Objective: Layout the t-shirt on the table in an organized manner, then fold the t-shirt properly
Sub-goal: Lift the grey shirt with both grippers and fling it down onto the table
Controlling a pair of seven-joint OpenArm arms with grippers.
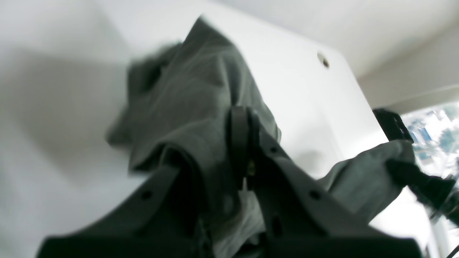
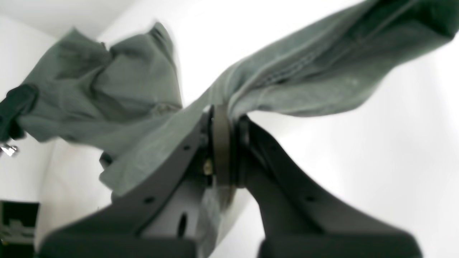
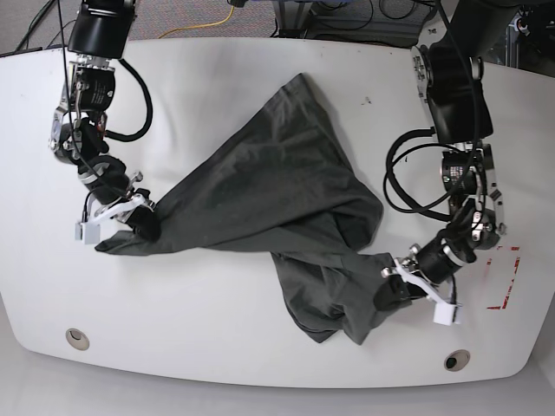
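Base view shows us the t-shirt [image 3: 277,199] bunched in the middle of the table [image 3: 217,69], stretched between our two arms. Our right gripper [image 3: 143,221] pinches one end of the cloth near the left side of this view, and our left gripper [image 3: 395,290] pinches the other end near the front edge, close to the red tape rectangle [image 3: 503,277]. In both wrist views the jaws stand narrow, closed on a fold of the fabric, so both grips look firm.

We judge that the step in hand is the spreading of the garment. To do it well, we should keep both pinches tight, raise the cloth a little so it does not drag, and pull the two ends apart evenly until the wrinkles open. We should then lay it down slowly, with the hem and the collar line straight on the table. A pull that is too fast may slip the fabric out of one grip.

Several things are not clear to us. Both wrist views are blurred. We cannot tell which part of the shirt each gripper holds, whether sleeve, hem or shoulder. The collar is hidden inside the folds, and the lower layers of the heap cannot be seen.
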